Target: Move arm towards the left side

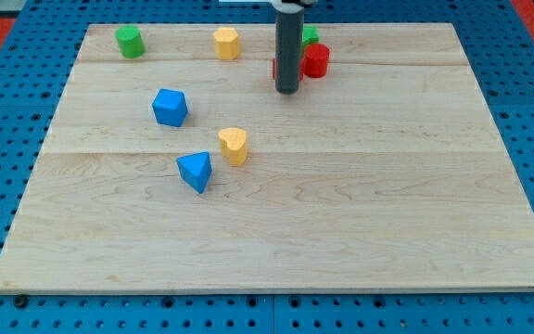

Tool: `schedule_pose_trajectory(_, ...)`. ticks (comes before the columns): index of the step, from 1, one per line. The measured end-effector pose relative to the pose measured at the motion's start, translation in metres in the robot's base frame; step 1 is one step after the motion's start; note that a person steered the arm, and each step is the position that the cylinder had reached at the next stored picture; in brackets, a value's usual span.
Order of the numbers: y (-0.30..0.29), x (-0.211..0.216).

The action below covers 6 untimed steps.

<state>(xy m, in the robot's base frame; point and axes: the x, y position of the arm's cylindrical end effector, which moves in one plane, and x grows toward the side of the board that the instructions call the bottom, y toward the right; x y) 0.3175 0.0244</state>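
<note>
My tip (287,91) is the lower end of a dark rod that comes down from the view's top, near the top middle of the wooden board (341,213). It stands just left of and below a red block (316,59). A second red block (275,68) shows as a sliver behind the rod's left edge. A green block (311,35) peeks out behind the rod at the view's top. A yellow hexagonal block (227,43) lies to the left of the rod.
A green cylinder (130,41) sits at the board's top left. A blue cube-like block (170,107), a yellow heart-shaped block (234,146) and a blue triangular block (195,171) lie left of centre. Blue pegboard (7,111) surrounds the board.
</note>
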Motion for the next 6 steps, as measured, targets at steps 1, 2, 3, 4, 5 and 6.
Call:
schedule_pose_trajectory(1,-0.008,0.003)
schedule_pose_trajectory(2,-0.111,0.031)
schedule_pose_trajectory(3,-0.169,-0.029)
schedule_pose_trajectory(4,-0.249,-0.044)
schedule_pose_trajectory(5,-0.278,-0.037)
schedule_pose_trajectory(6,-0.278,-0.039)
